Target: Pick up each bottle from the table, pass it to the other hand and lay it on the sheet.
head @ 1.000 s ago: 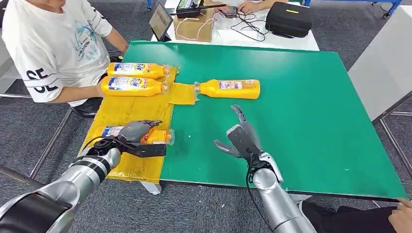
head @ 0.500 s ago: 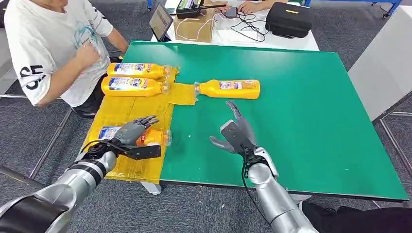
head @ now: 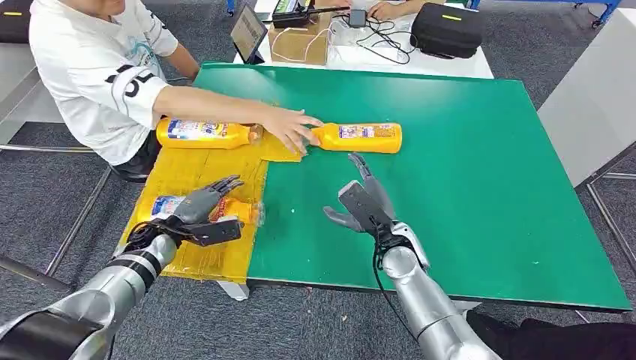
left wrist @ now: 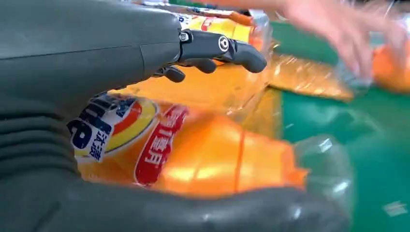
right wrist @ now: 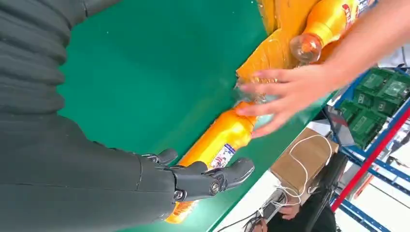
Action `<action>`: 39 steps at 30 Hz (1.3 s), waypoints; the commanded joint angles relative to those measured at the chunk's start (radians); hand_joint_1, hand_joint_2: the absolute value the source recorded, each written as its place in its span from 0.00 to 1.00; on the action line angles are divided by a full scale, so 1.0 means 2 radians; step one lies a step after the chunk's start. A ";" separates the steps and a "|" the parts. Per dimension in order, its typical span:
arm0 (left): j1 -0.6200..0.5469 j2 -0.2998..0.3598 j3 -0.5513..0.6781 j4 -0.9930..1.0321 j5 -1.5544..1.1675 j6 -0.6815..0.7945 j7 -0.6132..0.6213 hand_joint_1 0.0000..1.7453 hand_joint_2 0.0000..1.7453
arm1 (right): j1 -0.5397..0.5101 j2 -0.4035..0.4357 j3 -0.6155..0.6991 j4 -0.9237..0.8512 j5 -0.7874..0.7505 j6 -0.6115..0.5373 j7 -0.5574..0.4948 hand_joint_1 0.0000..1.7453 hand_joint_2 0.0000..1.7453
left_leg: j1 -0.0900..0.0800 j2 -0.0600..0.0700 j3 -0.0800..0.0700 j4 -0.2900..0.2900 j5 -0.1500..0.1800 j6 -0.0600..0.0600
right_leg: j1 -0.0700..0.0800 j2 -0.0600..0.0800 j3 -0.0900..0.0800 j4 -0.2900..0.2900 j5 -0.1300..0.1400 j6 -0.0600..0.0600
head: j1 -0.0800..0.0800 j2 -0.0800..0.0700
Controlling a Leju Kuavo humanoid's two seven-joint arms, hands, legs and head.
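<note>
I see my left hand (head: 201, 210) over the near bottle (head: 232, 210), which lies on the yellow sheet (head: 196, 169); its fingers (left wrist: 222, 46) are spread above it, not gripping. My right hand (head: 365, 204) hovers open over the green bench (head: 465, 165), holding nothing. A person's hand (head: 289, 126) touches the neck of the far bottle (head: 360, 137) on the bench, and another bottle (head: 202, 133) lies on the sheet.

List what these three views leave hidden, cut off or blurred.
- Cap of the bottle on the green table: the person's hand covers it, head view.
- Person's hand: motion-blurred, left wrist view.
- Bottle under the left hand: its label is partly hidden by the hand, left wrist view.
- Far bottle on the yellow sheet: the person's arm crosses above it.
</note>
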 commanded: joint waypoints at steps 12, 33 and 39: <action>0.050 -0.049 0.193 -0.124 0.245 -0.169 -0.016 0.00 0.00 | 0.009 -0.012 -0.008 -0.005 0.018 0.002 0.013 0.00 0.00 | 0.001 0.000 0.002 0.000 -0.001 -0.001 | 0.001 0.000 0.002 0.000 -0.001 -0.001 | 0.000 0.000; 0.074 -0.130 0.145 -0.176 0.367 -0.122 0.107 0.00 1.00 | 0.052 -0.038 -0.007 -0.002 0.140 -0.026 0.088 0.00 1.00 | 0.000 -0.001 0.000 0.001 -0.001 -0.001 | 0.001 -0.002 0.001 0.000 -0.001 -0.001 | 0.000 0.000; 0.070 -0.133 0.128 -0.156 0.394 -0.117 0.112 0.00 1.00 | 0.026 -0.039 -0.010 0.025 0.164 -0.027 0.089 0.00 1.00 | 0.000 0.000 0.000 0.001 -0.001 -0.001 | 0.001 -0.001 0.001 0.000 -0.001 -0.001 | 0.000 0.000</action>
